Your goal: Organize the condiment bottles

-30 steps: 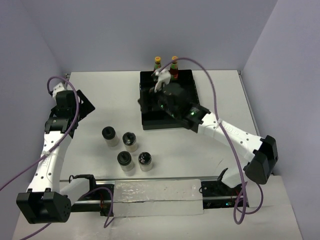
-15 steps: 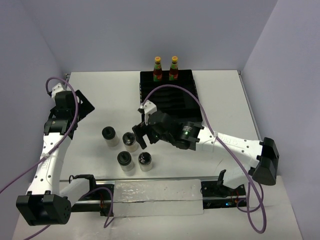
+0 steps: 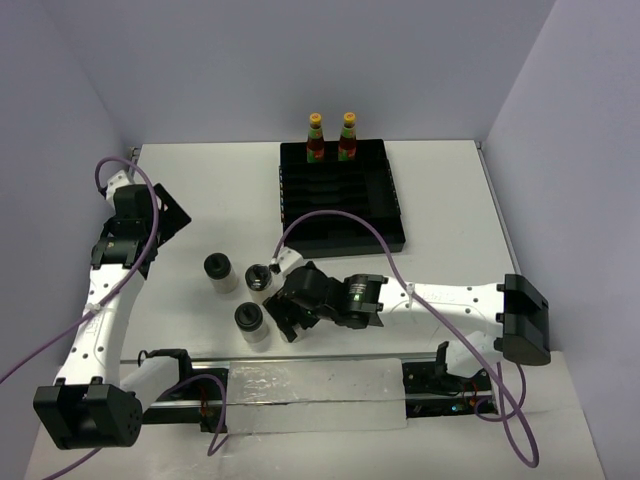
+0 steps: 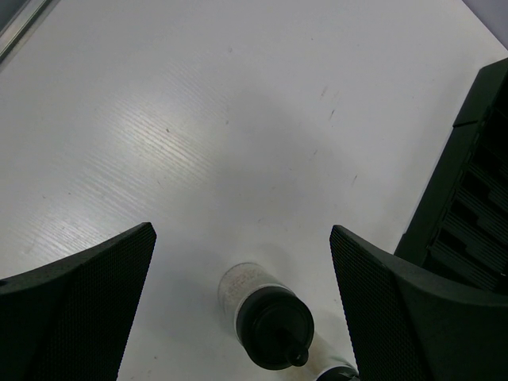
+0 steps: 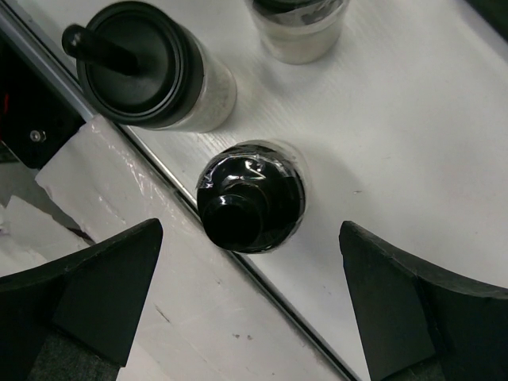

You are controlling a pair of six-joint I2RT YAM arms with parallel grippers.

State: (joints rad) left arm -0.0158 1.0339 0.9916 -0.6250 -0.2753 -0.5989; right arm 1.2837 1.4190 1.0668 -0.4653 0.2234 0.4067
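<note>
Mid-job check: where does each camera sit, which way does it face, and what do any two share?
Top external: above and behind the bases, looking down on the table, black slotted tray, sauce bottles, jars; both arms show.
Left wrist: looking down past the open left gripper at two jars and the tray's edge.
Right wrist: angled down, the open right gripper over a black-lidded jar.
Shared: top and right wrist both show the near-left jar.

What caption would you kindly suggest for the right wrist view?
Open right gripper hovers over a black-lidded jar.
</note>
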